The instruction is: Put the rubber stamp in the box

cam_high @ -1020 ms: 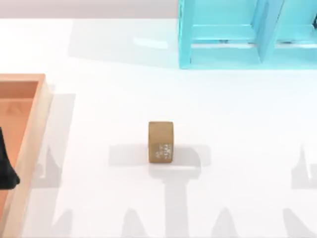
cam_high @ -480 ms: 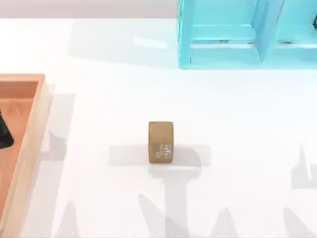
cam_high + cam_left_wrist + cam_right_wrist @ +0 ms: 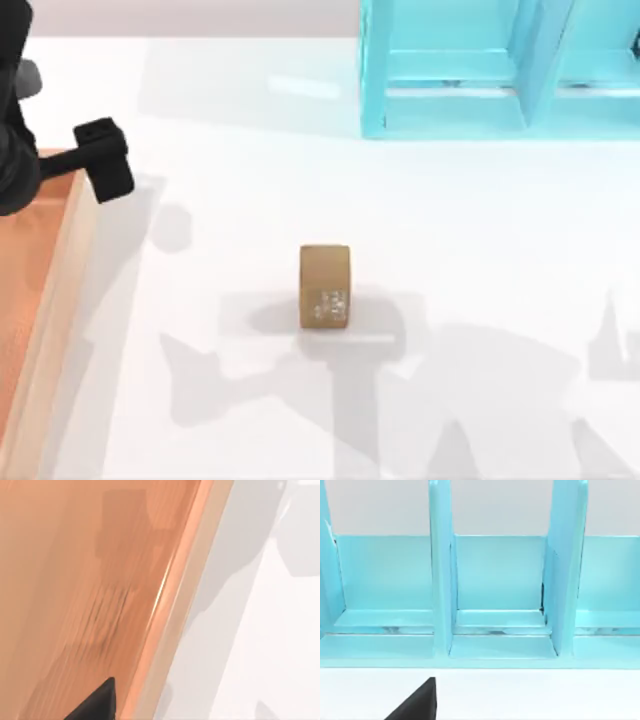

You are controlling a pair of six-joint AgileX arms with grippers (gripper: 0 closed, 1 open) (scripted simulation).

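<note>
The rubber stamp (image 3: 325, 287) is a small tan-brown block with whitish marks on its near face. It stands alone on the white table, near the centre. The box (image 3: 62, 300) is a shallow wooden tray with an orange-brown floor and a tan rim, lying along the table's left edge. My left arm (image 3: 98, 160) hangs black over the box's far corner, well left of the stamp and beyond it. In the left wrist view a dark part of the left gripper (image 3: 96, 703) sits above the box's floor (image 3: 75, 580), near its rim. A dark tip of the right gripper (image 3: 415, 702) faces the turquoise frame.
A turquoise-blue compartmented frame (image 3: 500, 70) stands at the table's far right, and its open compartments (image 3: 497, 585) are close in the right wrist view. White tabletop (image 3: 480, 260) lies all round the stamp, crossed by arm shadows.
My left arm has swung from the near left edge over the box up to the box's far corner. Shadows on the table have shifted. The stamp has not moved.
</note>
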